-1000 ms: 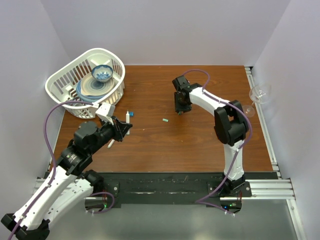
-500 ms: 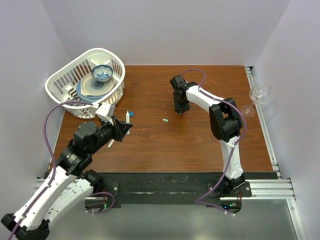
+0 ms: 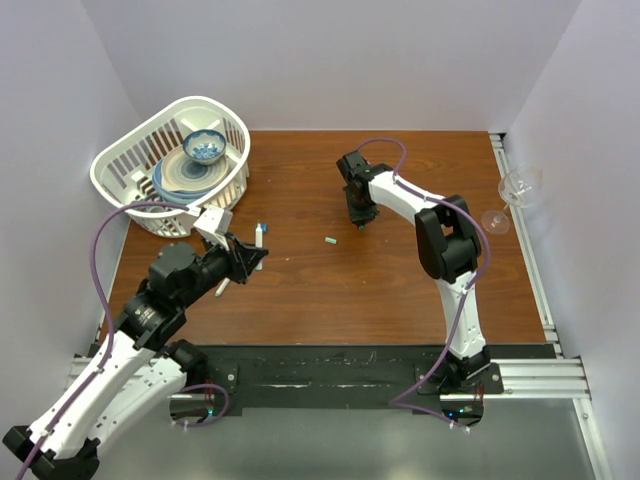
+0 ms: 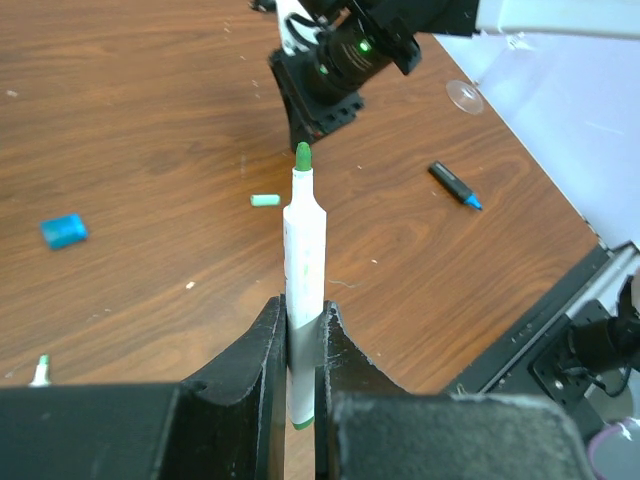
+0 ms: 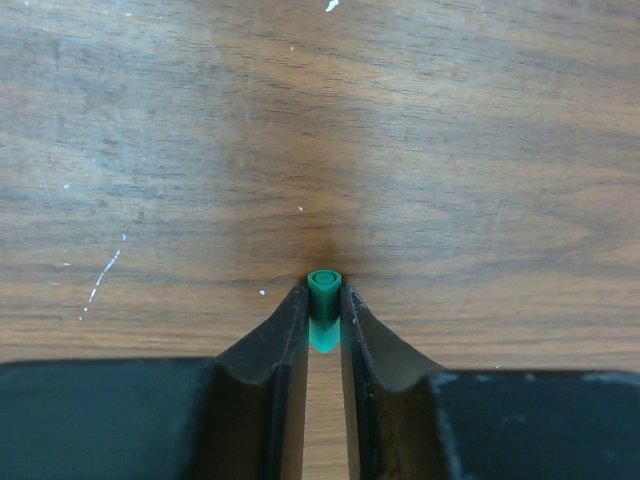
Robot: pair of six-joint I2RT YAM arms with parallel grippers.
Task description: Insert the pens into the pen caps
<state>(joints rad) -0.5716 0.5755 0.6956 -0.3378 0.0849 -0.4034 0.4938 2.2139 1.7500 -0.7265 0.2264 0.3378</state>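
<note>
My left gripper (image 4: 302, 312) is shut on a white pen (image 4: 303, 240), its bare green tip pointing away toward the right arm. In the top view this gripper (image 3: 248, 258) hovers at the table's left. My right gripper (image 5: 323, 293) is shut on a green pen cap (image 5: 323, 280) right at the tabletop, and stands at mid-back of the table (image 3: 362, 216). A pale green cap (image 4: 264, 200) lies loose on the wood between the arms (image 3: 330, 240). A blue cap (image 4: 63, 230) lies on the wood too. One more pen (image 3: 221, 287) lies under the left arm.
A white basket (image 3: 128, 160) with a bowl and plate stands at the back left. A wine glass (image 3: 518, 188) stands at the right edge. A black marker with a blue tip (image 4: 455, 186) lies on the wood near the front.
The right gripper's jaws have closed onto the green cap, and the right arm has shifted slightly left. The left arm and its pen have moved slightly right.
</note>
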